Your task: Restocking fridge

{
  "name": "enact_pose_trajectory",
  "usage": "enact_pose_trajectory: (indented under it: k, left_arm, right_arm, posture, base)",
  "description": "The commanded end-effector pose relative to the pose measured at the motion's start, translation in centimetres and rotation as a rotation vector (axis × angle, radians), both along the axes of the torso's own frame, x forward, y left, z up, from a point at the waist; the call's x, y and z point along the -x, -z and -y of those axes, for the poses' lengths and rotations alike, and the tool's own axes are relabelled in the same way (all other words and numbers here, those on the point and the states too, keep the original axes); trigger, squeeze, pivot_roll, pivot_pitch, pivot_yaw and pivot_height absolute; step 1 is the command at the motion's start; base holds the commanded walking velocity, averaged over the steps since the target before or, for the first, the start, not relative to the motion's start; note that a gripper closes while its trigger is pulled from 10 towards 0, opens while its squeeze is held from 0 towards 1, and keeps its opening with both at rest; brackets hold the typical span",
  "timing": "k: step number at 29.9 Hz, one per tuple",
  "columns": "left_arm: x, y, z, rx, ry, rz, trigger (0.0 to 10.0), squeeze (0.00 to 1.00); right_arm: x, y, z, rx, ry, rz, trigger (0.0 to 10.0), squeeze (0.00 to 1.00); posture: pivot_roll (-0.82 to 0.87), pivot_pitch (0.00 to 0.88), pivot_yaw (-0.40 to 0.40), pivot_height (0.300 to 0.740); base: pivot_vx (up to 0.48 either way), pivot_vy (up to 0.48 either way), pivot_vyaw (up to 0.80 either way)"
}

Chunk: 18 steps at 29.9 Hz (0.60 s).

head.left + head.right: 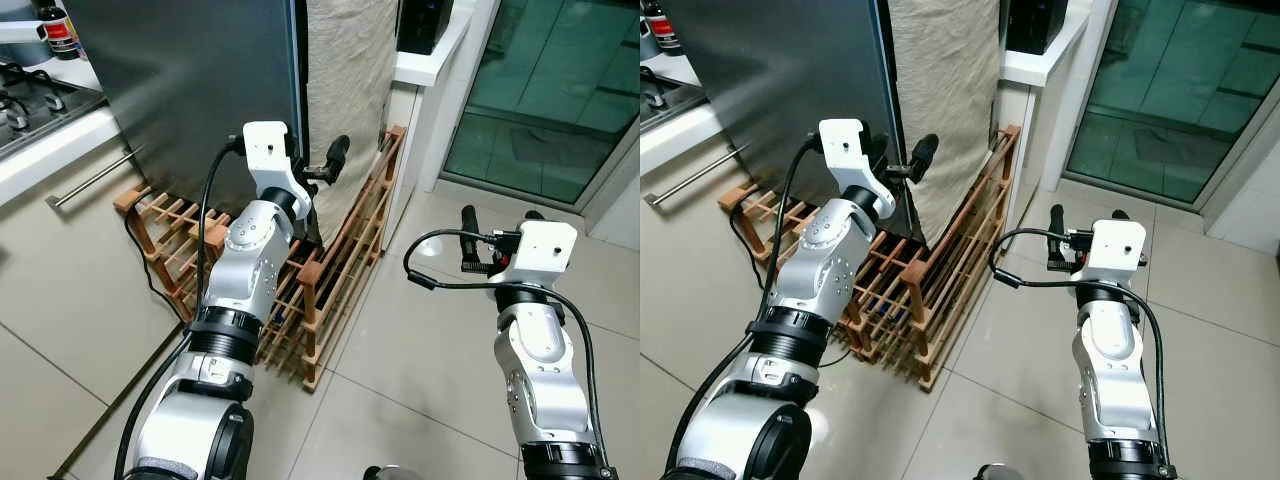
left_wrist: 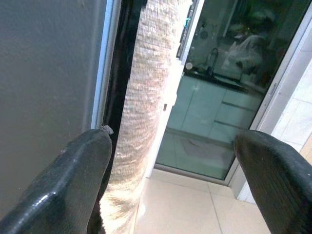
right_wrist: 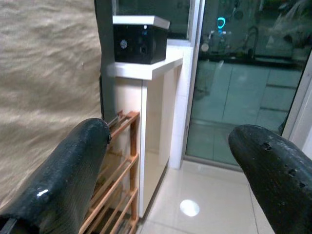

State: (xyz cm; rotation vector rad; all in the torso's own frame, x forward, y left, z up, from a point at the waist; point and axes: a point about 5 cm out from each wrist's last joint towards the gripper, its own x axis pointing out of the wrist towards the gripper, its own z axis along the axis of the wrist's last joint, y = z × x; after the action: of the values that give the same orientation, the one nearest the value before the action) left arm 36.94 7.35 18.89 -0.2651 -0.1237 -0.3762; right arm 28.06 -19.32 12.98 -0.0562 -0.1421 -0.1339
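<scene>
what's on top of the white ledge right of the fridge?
A black box-shaped appliance sits on the white ledge, near its edge. Its top looks lighter. What lies behind it on the ledge is hidden. The wooden rack stands on the floor below.

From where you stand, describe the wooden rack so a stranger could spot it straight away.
Find the tall dark grey fridge. At its foot, on the tiled floor, lies the wooden rack, reddish-brown slats in an open lattice, partly behind the left gripper. It is the one slatted wooden piece among smooth panels.
</scene>
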Motion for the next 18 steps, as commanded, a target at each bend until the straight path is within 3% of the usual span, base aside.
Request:
enact_pose_trajectory:
  k: [1,18]
  left_arm:
    - [-0.4,-0.6,0.3,-0.022,0.016,0.016,10.0,0.00]
    - [-2.1,-1.0,1.2,-0.060,-0.024,-0.011,10.0,0.00]
  right_arm:
    - [0.2,0.0,-0.2,-0.002,0.004,-0.006,10.0,0.25]
    - [0.7,0.3,0.0,-0.005,0.023,-0.021,10.0,0.24]
  posture:
    - [-0.15,0.017,0.070,0.740]
    - [-0.17,0.034,0.085,0.740]
  base:
    - [0.000,0.000,0.00]
    - [0.000,0.000,0.00]
